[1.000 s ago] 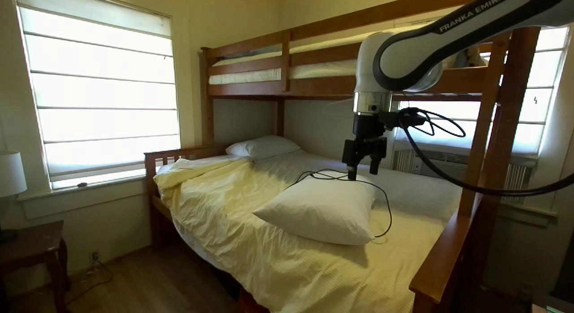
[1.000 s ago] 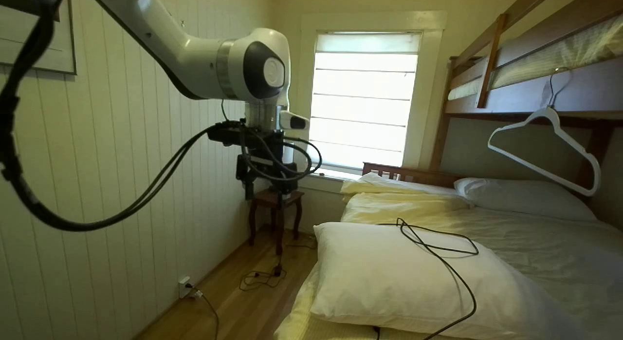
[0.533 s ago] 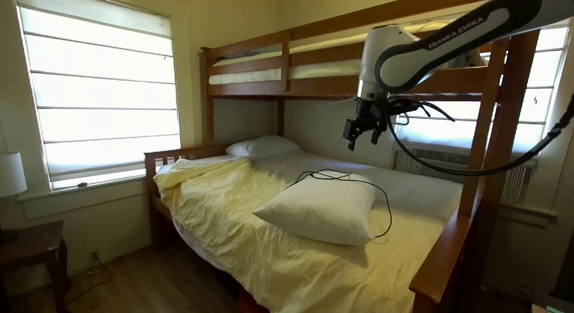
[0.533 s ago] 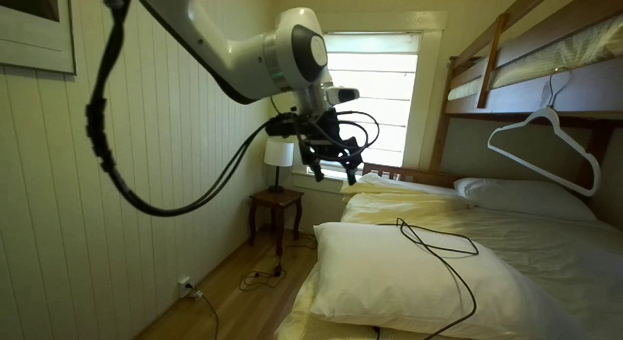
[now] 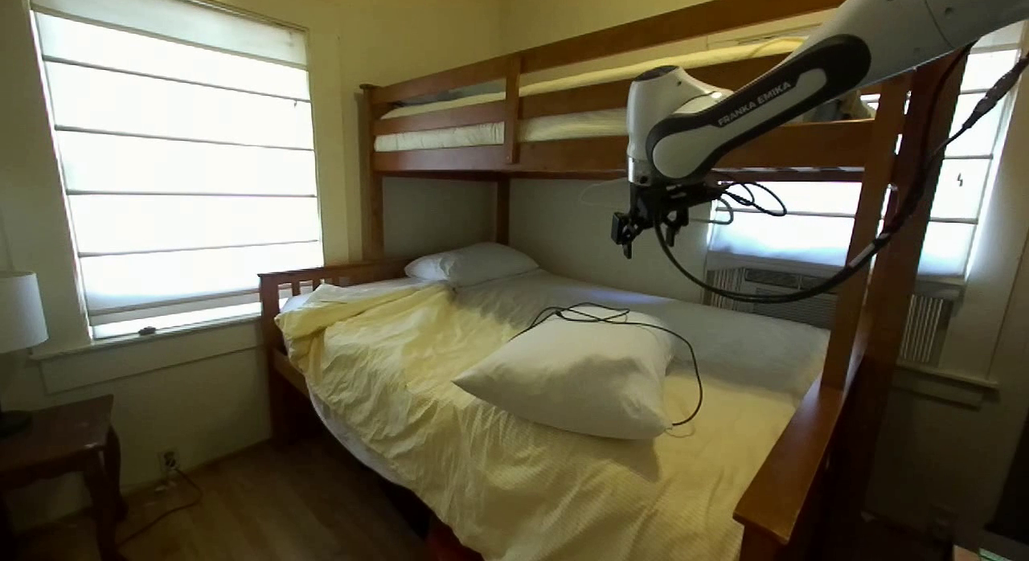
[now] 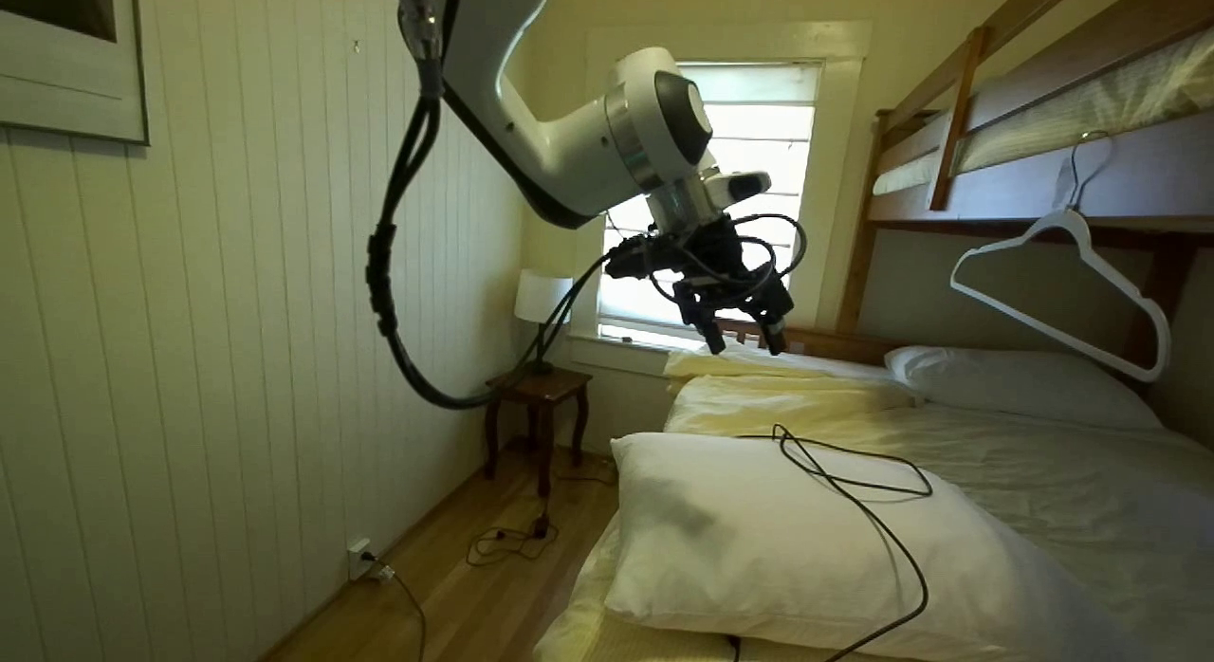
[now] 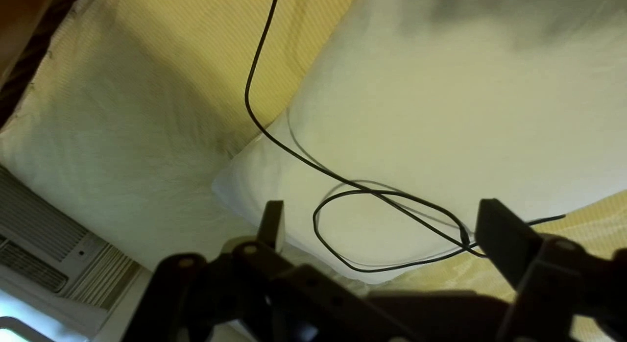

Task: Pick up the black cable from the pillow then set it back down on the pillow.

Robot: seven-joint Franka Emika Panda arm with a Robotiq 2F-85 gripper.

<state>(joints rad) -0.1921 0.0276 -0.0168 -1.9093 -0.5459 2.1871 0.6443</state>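
In both exterior views your gripper [image 7: 381, 224] hangs above the pillow [image 7: 441, 111] and well apart from it, its fingers [image 7: 270, 223] spread wide with nothing held between them. The black cable [image 7: 371, 190] lies loosely over that pillow: read the wrist view as a clock and its loop sits toward four o'clock, while a single strand runs out between eleven and twelve, across the yellow bedding [image 7: 210, 28]. I take this for the approach to the pick, with lift and set-down ahead of you. Aim for the crossing at the loop's eleven o'clock edge, where one pinch could catch two strands. The long strand there slants from ten to four and your fingers would close along nine to three, so turn the wrist toward a one-to-seven line to meet it squarely. Its shadow falls apart from it in places, so parts probably stand off the surface; bring the tips low around them, but stop before they bite the soft pillow and drag it. Raise the cable slowly, since it will likely trail, and let it settle before release.
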